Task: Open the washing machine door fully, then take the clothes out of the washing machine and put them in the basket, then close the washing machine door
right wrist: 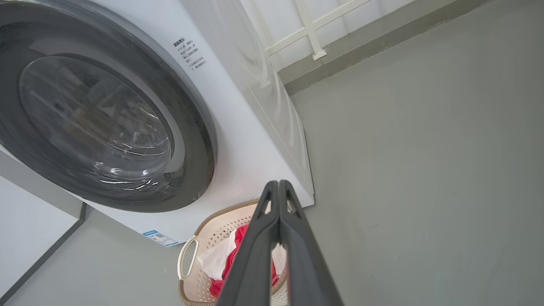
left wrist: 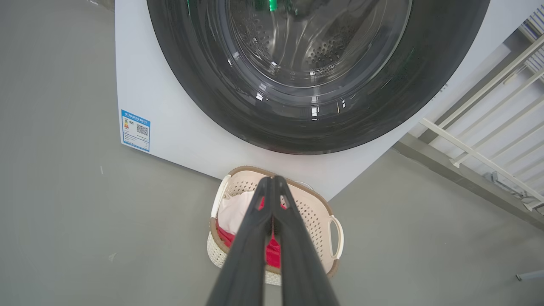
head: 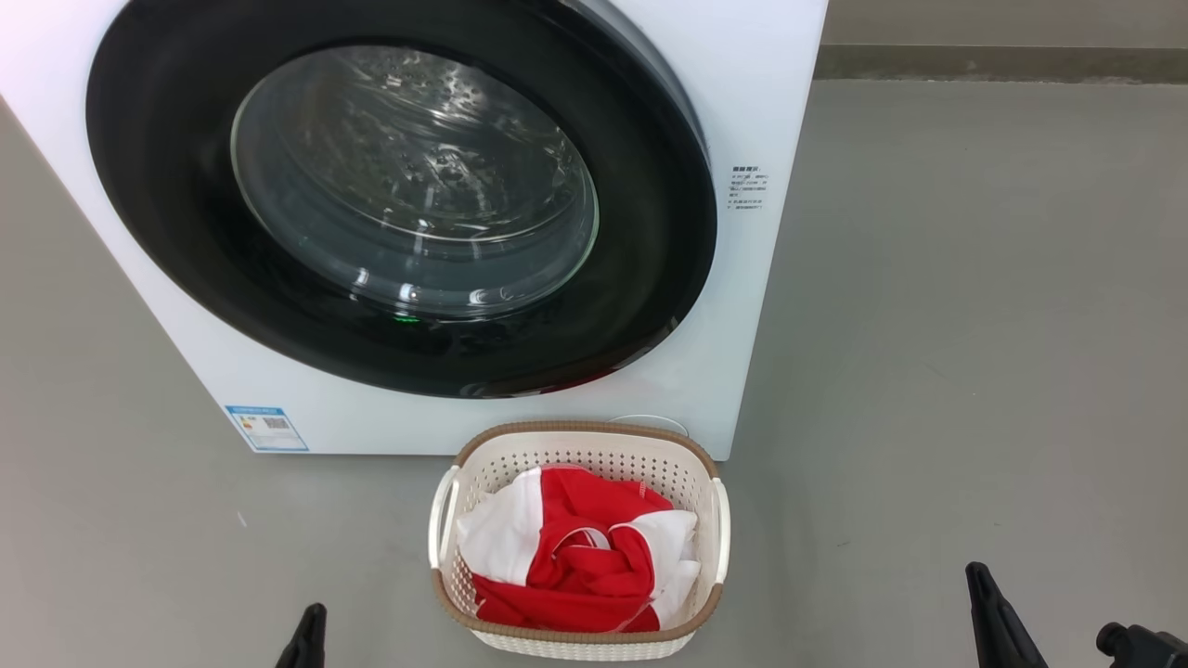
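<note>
The washing machine door (head: 399,199) sat shut against the white washing machine (head: 752,102). The basket (head: 585,429) stood on the floor (head: 974,325) just before the machine's front, below the door's lower rim. The red and white clothes (head: 580,557) lay inside it. The left hand (head: 309,635) hung near the basket's left side, and the right hand (head: 986,598) was well apart to its right. Both hands had their fingers pressed together and held nothing.

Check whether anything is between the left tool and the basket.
Nothing visible does. Bare grey floor lies between the shut left tool and the basket, which already holds the clothes.
</note>
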